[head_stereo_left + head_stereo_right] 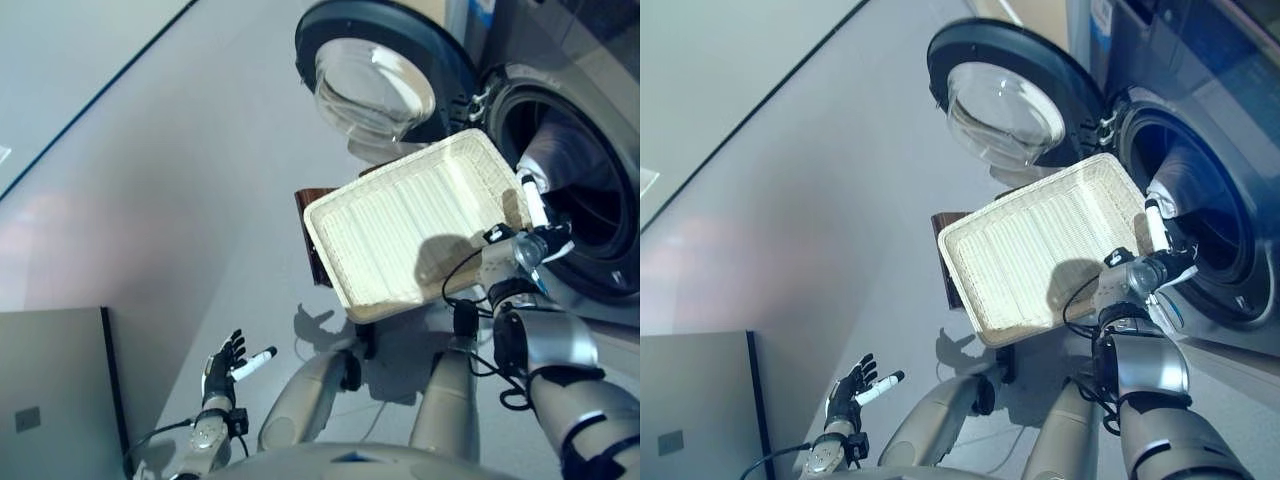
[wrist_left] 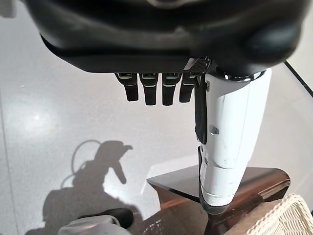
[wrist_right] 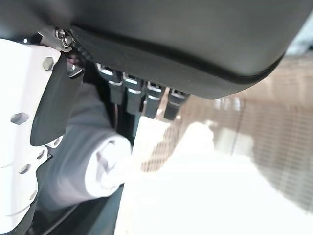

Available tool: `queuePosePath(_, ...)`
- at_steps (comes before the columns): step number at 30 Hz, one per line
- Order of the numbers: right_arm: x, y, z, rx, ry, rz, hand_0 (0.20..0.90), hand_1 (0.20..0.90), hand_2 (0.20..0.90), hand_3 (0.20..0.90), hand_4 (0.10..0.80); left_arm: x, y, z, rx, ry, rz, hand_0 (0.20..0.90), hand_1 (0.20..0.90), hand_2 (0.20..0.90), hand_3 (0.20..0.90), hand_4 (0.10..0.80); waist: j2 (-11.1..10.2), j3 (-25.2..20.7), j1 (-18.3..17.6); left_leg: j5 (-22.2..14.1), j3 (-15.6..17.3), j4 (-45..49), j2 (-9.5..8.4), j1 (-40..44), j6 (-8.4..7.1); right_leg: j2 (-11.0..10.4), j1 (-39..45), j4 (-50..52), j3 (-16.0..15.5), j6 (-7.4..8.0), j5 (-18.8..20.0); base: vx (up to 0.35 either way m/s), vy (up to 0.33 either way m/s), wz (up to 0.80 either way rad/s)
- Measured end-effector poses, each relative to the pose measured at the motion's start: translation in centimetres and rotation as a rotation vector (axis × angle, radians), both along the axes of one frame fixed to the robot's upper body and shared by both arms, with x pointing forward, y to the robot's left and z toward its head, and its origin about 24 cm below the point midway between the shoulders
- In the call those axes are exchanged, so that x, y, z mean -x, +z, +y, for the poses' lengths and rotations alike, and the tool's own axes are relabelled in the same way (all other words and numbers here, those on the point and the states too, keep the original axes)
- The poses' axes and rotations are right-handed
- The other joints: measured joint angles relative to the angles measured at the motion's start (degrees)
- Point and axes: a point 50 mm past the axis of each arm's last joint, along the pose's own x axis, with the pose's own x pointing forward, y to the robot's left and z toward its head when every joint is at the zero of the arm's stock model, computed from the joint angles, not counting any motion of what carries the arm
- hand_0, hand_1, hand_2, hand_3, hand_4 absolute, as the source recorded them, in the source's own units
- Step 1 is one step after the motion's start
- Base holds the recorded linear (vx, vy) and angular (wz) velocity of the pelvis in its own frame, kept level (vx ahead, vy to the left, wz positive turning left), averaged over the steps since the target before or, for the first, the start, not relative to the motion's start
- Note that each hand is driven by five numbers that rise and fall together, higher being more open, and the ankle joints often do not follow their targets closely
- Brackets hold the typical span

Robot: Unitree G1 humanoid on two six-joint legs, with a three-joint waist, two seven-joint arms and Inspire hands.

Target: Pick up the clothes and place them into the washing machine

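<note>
Grey floor (image 1: 150,200), clothes (image 1: 555,155) half-hidden in washing machine (image 1: 590,120)

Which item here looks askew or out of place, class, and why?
The white wicker basket is empty and sits skewed on the small dark stand, one corner tipped up toward the washing machine's open drum. A pale garment hangs at the drum's mouth, apparently not fully inside.
</note>
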Motion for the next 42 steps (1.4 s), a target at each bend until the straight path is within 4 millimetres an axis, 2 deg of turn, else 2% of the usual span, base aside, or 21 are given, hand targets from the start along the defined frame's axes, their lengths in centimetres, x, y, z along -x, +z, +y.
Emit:
queuePosePath(3,-0.4,1.1,0.4,-0.046,-0.028,-0.129,0.900,0.900,0.900,0.900,0.800,-0.1,0.1,-0.2,0.014,0.004,-0.012,0.900,0.900,0.900,0.900,0.800,-0.8,1.8,-0.3,-0.5,-1.1,1.9,0.07,-1.3,-0.57,0.0,-1.6,3.4,-0.4,-0.01,-1.8,0.034,-0.032,0.17)
queuePosePath(9,-0.1,1.4,-0.3,-0.108,-0.108,-0.195,0.900,0.900,0.900,0.900,0.800,0.2,0.0,-0.2,0.020,0.004,0.004,0.900,0.900,0.900,0.900,0.800,-1.1,2.6,-0.1,-0.6,-2.4,2.9,0.18,-3.6,-0.66,0.0,-3.1,4.3,-1.4,-0.27,-2.0,0.043,-0.008,0.10)
queuePosePath(14,-0.1,2.5,-1.4,-0.094,-0.105,-0.253,0.900,0.900,0.900,0.900,0.800,-0.6,0.6,-0.4,0.037,0.006,-0.045,0.900,0.900,0.900,0.900,0.800,-1.1,2.7,1.2,-0.6,-2.4,2.5,0.07,-3.9,-0.68,0.0,-3.5,4.5,-1.3,-0.43,-2.1,0.002,0.000,0.01)
queuePosePath(16,-0.4,3.5,-1.6,-0.090,-0.090,-0.300,0.900,0.900,0.900,0.900,0.800,-1.1,0.9,-0.7,0.052,-0.009,-0.069,0.900,0.900,0.900,0.900,0.800,-1.0,2.8,1.3,-0.2,-2.6,2.2,0.00,-4.3,-1.15,-0.1,-4.1,5.0,-1.4,-0.65,-2.2,0.015,0.007,0.07)
queuePosePath(18,-0.6,4.2,-2.1,-0.095,-0.101,-0.318,0.900,0.900,0.900,0.900,0.800,-1.2,1.0,-0.8,0.057,-0.015,-0.077,0.900,0.900,0.900,0.900,0.800,-0.9,2.7,1.9,0.0,-2.6,1.9,-0.09,-4.2,-1.06,-0.1,-4.2,5.1,-1.4,-0.89,-2.4,0.003,0.013,0.05)
queuePosePath(23,-0.9,7.5,-3.6,-0.098,-0.131,-0.423,0.900,0.900,0.900,0.900,0.800,-1.4,1.2,-0.9,0.070,-0.034,-0.093,0.900,0.900,0.900,0.900,0.800,-0.4,2.9,3.6,1.0,-2.8,0.7,-0.45,-4.3,-0.89,-0.6,-5.7,7.0,-1.6,-1.07,-3.6,0.006,0.003,0.08)
queuePosePath(28,-0.6,8.8,-4.7,-0.135,-0.176,-0.480,0.900,0.900,0.900,0.900,0.800,-1.6,1.4,-1.0,0.074,-0.038,-0.102,0.900,0.900,0.900,0.900,0.800,1.2,3.3,4.4,1.6,-4.1,-0.6,-1.02,-3.3,-1.63,-1.4,-6.0,9.7,-2.5,-1.71,-5.9,0.012,0.002,0.16)
queuePosePath(36,-0.8,11.6,-5.2,-0.198,-0.207,-0.618,0.900,0.900,0.900,0.900,0.800,-2.2,1.9,-1.1,0.081,-0.045,-0.137,0.900,0.900,0.900,0.900,0.800,1.9,3.0,5.3,3.5,-4.8,-3.6,-1.26,-2.6,-2.59,-1.7,-7.6,11.7,-2.6,-2.57,-6.9,0.045,-0.007,0.05)
queuePosePath(39,-0.7,13.9,-5.8,-0.191,-0.217,-0.714,0.900,0.900,0.900,0.900,0.800,-2.3,2.0,-1.0,0.080,-0.044,-0.143,0.900,0.900,0.900,0.900,0.800,2.1,2.9,5.8,4.0,-5.0,-4.7,-1.27,-1.5,-2.81,-1.8,-7.2,12.1,-2.8,-2.69,-7.1,0.042,0.017,0.03)
queuePosePath(41,-0.3,16.4,-6.0,-0.147,-0.202,-0.835,0.900,0.900,0.900,0.900,0.800,-2.3,2.0,-0.9,0.081,-0.041,-0.144,0.900,0.900,0.900,0.900,0.800,2.6,2.6,5.9,4.8,-5.1,-6.4,-1.34,0.1,-2.88,-1.9,-6.4,12.0,-2.8,-2.73,-7.4,0.043,0.025,0.00)
queuePosePath(42,-0.3,16.8,-5.9,-0.156,-0.202,-0.858,0.900,0.900,0.900,0.900,0.800,-2.3,2.0,-0.8,0.078,-0.040,-0.143,0.900,0.900,0.900,0.900,0.800,2.6,2.5,5.7,5.0,-5.1,-7.1,-1.36,0.7,-2.95,-1.9,-6.1,11.9,-2.8,-2.82,-7.4,0.034,0.019,-0.03)
